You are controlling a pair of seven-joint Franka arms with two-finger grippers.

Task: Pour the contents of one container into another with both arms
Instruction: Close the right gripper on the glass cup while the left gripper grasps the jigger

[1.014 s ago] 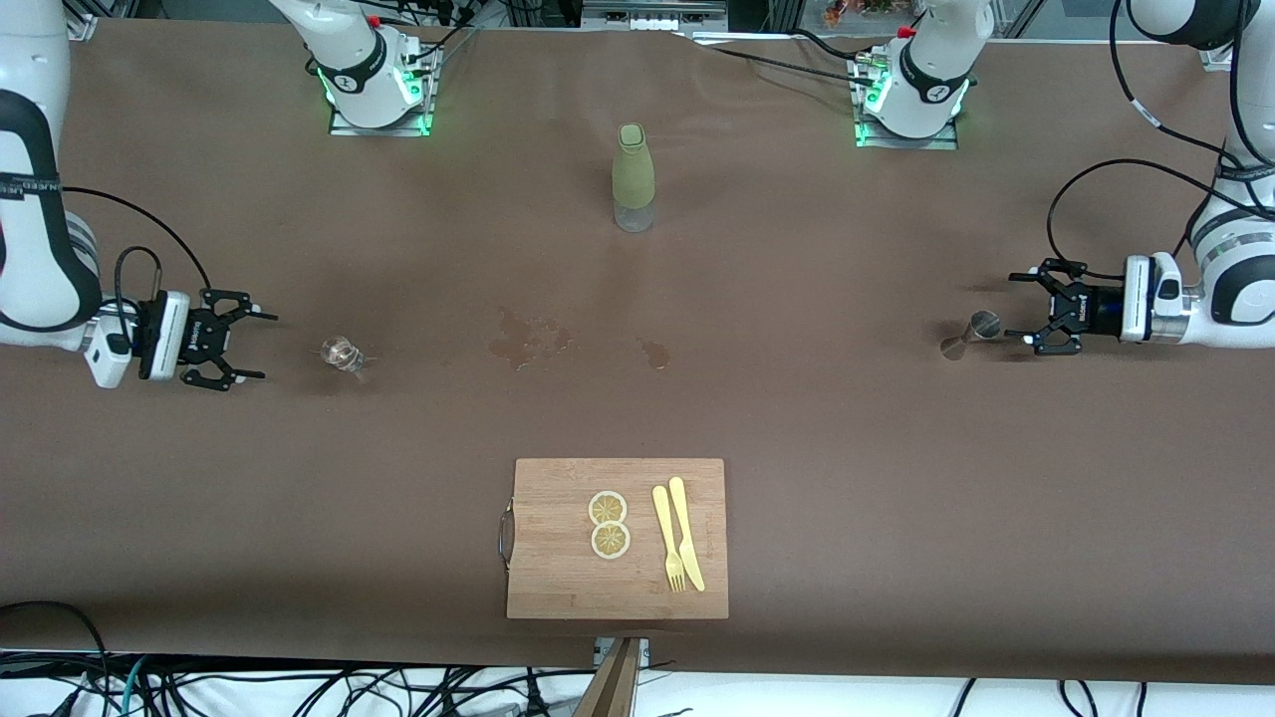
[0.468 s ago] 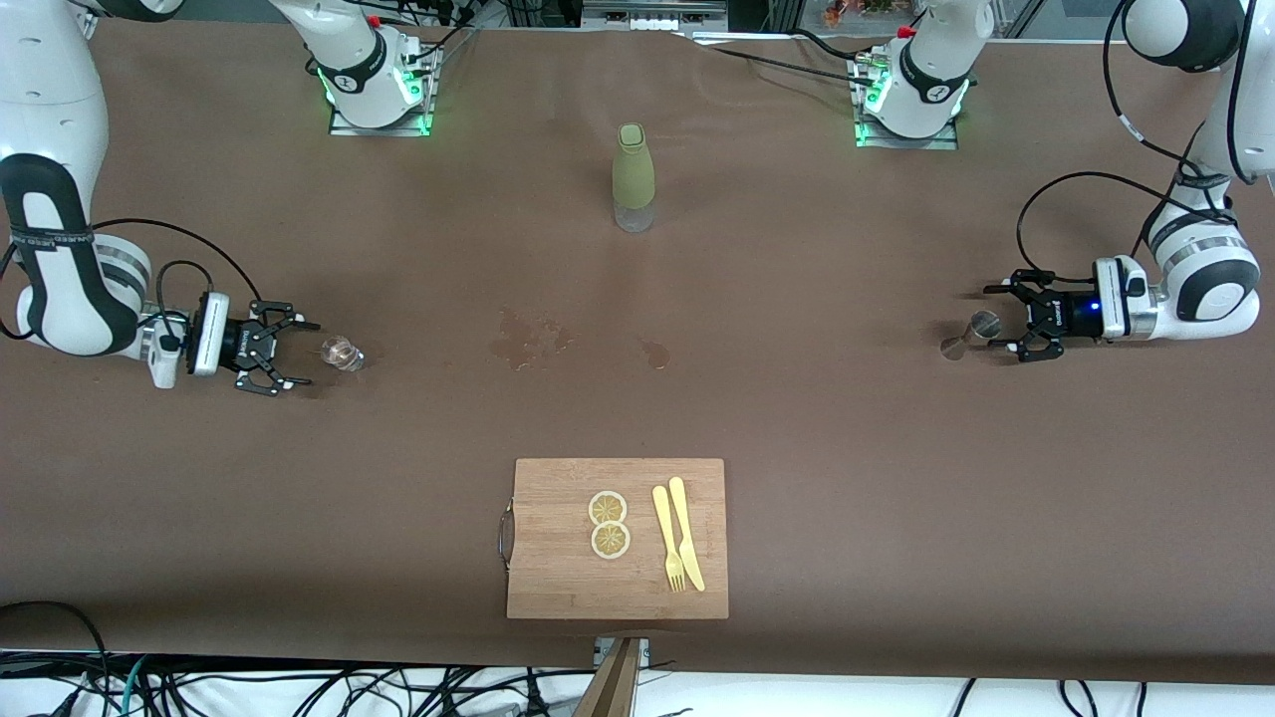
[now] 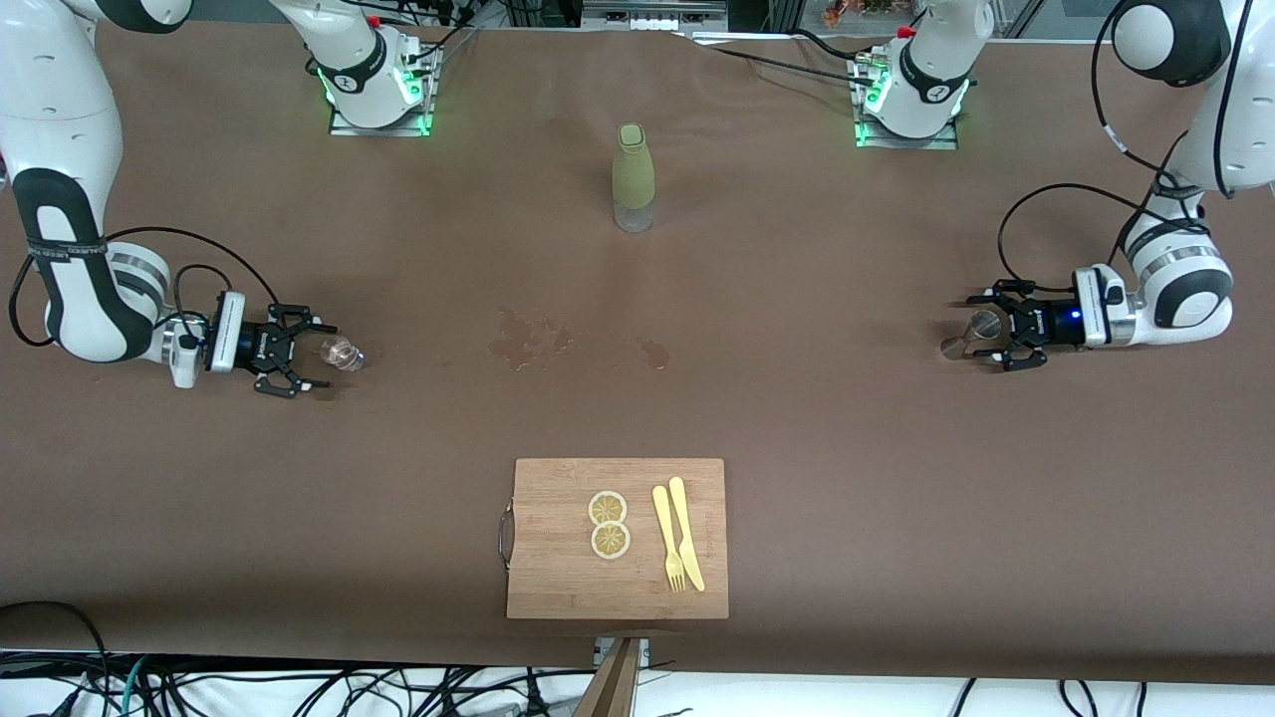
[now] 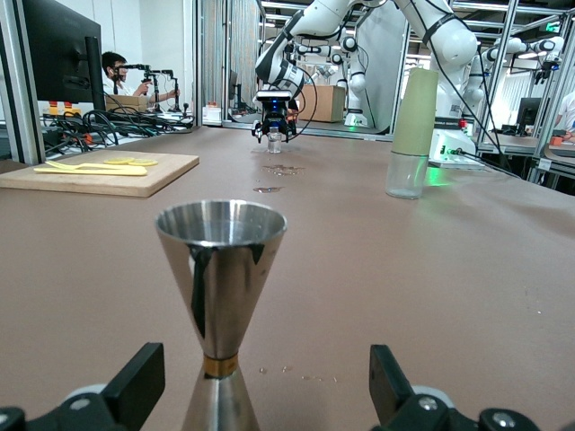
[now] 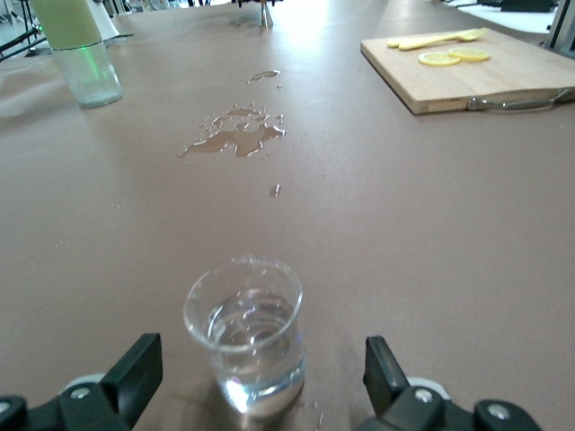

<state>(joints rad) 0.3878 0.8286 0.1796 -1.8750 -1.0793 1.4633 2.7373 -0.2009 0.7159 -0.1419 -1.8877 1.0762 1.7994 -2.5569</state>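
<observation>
A: Steel hourglass-shaped jigger (image 3: 971, 334) — where, measured from the wet patch (image 3: 533, 337) mid-table?
B: Toward the left arm's end, upright, between the spread fingers of the left gripper (image 3: 999, 328), ungripped.
A: And the small clear glass of water (image 3: 342, 353)?
B: Toward the right arm's end, between the right gripper (image 3: 311, 357)'s parted fingers, unclamped.

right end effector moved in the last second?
Yes. The right end effector has closed in on the small glass, which has stayed put, and its open fingers now reach the glass.

One jigger (image 3: 971, 334), one glass (image 3: 341, 354), one bottle (image 3: 633, 177), two lemon slices (image 3: 609, 524).
</observation>
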